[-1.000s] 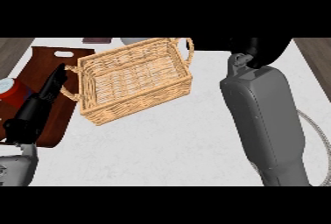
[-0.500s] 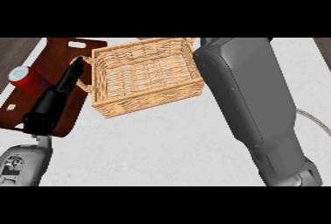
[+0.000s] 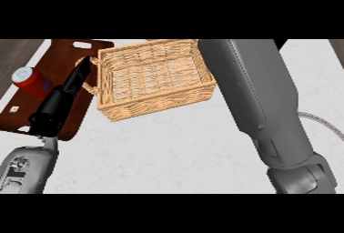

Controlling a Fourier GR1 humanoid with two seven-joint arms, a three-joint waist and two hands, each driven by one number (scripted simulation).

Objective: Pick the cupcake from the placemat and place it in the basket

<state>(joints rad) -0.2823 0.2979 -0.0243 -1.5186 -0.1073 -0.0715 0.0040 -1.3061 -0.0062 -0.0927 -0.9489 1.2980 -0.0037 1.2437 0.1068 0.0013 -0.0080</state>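
The woven basket stands on the white counter at the middle top, and nothing shows inside it. Left of it lies the brown placemat. On the mat's left part stands a red round object with a pale top; I cannot tell if it is the cupcake. My left hand lies over the mat's right side with straight fingers pointing up at the basket's left handle, holding nothing. My right forearm runs up past the basket's right rim. Its hand is beyond the top edge.
A small white bit lies on the mat's lower left. At the right edge of the counter a thin grey curve shows. Bare white counter spreads below the basket, between my forearms.
The basket and mat now show further right in the view. My right forearm has swung left to the basket's right rim, and its hand has left the picture. My left hand has stayed close to the basket's handle.
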